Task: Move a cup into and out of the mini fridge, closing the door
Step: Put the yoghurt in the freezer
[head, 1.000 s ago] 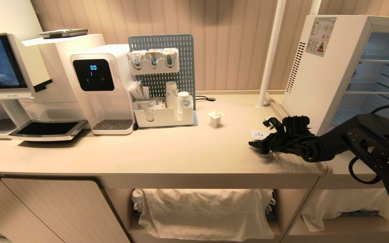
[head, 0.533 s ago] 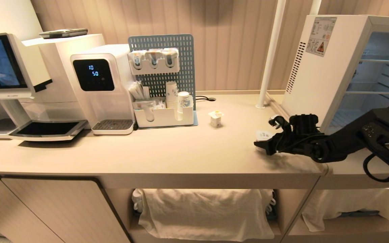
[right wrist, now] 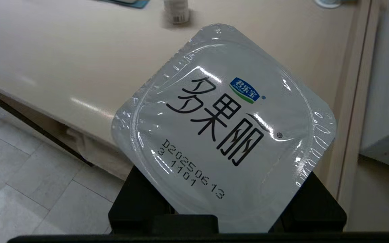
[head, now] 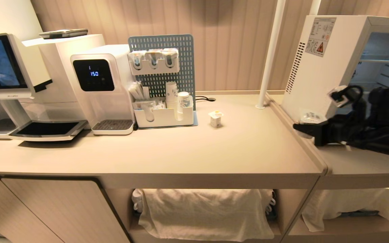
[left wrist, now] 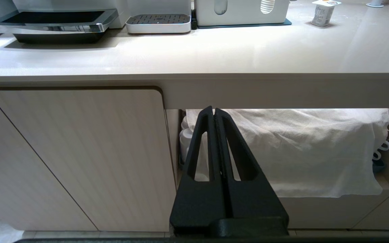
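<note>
Right gripper: the right gripper (head: 311, 130) hung above the right end of the surface (head: 181, 152), clamped on the cup (right wrist: 225, 128), its black fingers on either side of the cup below the foil lid.
Cup: a sealed white yogurt cup with a squarish foil lid printed in black characters and a date code; it sat between the gripper's fingers, lid up, clear of the surface.
Mini fridge: the mini fridge (head: 319, 67) stood just behind and beside the gripper, its vented white side and warning sticker facing the gripper, its cavity open with wire shelves showing behind the arm.
Door: not seen in any view.
Second cup: another small cup (head: 216, 118) stood on the surface, well away from the gripper on its left, near the white organiser tray (head: 164, 116).
Left gripper: the left gripper (left wrist: 214, 113) was pressed together and empty, parked low in front of the cabinet (left wrist: 76, 158), facing a white cloth (left wrist: 302, 152) on the shelf under the surface.
</note>
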